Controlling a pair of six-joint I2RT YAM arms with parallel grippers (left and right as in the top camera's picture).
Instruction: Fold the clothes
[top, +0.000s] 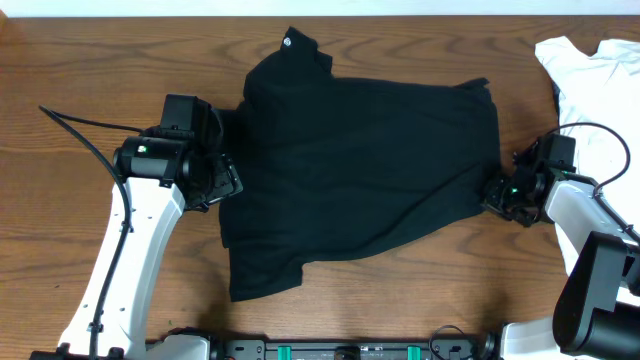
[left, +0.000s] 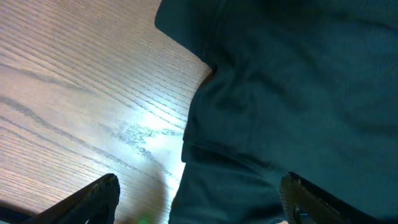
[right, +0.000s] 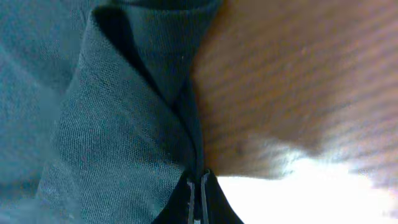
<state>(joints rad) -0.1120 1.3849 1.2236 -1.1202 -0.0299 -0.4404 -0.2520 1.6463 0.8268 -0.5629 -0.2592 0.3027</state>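
Observation:
The clothes, a black collared shirt (top: 360, 165), lie spread across the middle of the wooden table, collar at the left. My right gripper (top: 496, 192) sits at the shirt's right edge and is shut on a pinched fold of the black fabric (right: 155, 124), its fingertips (right: 189, 196) pressed together around the hem. My left gripper (top: 225, 180) hovers over the shirt's left edge with its jaws wide open; the fingers (left: 99, 193) straddle the shirt's edge (left: 261, 124) and bare table, holding nothing.
A white shirt (top: 590, 70) lies crumpled at the back right corner, close behind the right arm. Bare wooden table (top: 60, 230) lies left of the black shirt, and a black cable (top: 85, 130) runs to the left arm.

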